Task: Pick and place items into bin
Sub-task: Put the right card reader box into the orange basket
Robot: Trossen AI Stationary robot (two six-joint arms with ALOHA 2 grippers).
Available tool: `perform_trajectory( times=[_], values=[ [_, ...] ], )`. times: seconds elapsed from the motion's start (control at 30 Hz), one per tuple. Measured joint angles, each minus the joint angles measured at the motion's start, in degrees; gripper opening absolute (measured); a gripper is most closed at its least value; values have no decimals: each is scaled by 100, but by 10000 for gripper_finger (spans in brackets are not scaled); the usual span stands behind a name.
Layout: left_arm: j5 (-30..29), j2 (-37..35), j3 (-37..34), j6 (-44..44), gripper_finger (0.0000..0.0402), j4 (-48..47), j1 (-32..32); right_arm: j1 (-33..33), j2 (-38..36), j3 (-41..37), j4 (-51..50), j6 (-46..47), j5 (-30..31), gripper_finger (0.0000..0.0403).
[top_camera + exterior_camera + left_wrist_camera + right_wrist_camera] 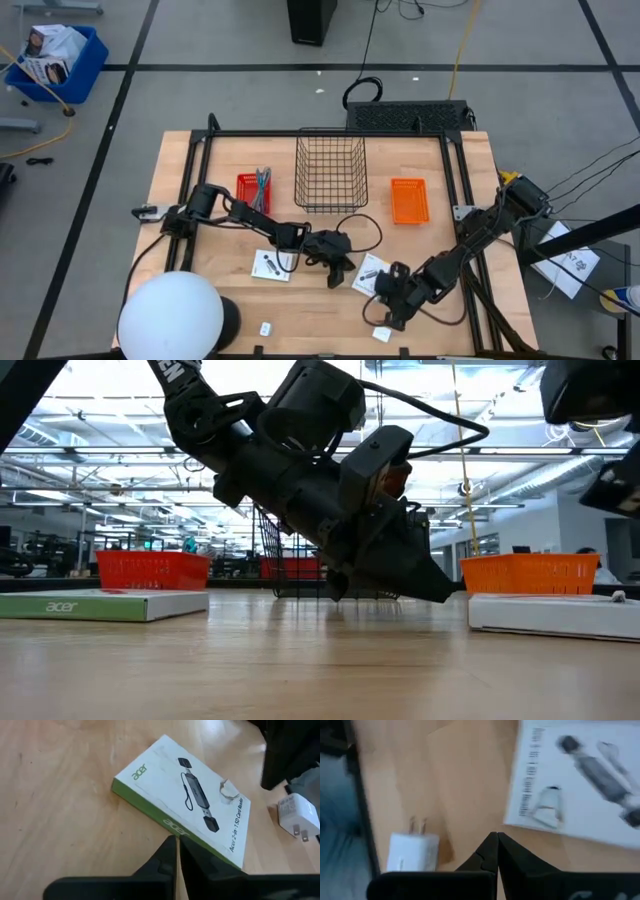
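Observation:
Two flat white cards with dark print lie flat on the table, one point(270, 265) left of centre and one point(372, 272) right of it. The right one shows a green "acer" edge in the left wrist view point(190, 795). My left gripper point(338, 272) point(177, 840) is shut, low over the table, its tip point(440, 592) just short of that card's edge. My right gripper point(386, 312) point(497, 837) is shut, between that card point(580, 785) and a small white block with two prongs point(382, 334) point(412, 852). A second white block point(266, 328) lies near the front edge.
A wire basket point(330, 175) stands at the far middle, with a red bin point(253, 192) holding thin sticks to its left and an orange bin point(409, 200) to its right. A white dome point(170, 315) fills the near left corner. A black cable point(360, 225) loops behind the grippers.

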Motion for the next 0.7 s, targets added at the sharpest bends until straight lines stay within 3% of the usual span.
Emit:
perform_trajectory(
  times=[0.17, 0.3, 0.7],
  values=[
    [0, -2, 0, -2, 4, -14, 0, -2, -4, 0, -41, -778, -444, 4],
    [2, -2, -2, -59, 16, -16, -2, 2, -4, 0, -26, -1673, -437, 27],
    [582, -104, -7, -463, 53, 21, 139, -2, -4, 0, -66, -4679, 344, 171]
  ],
)
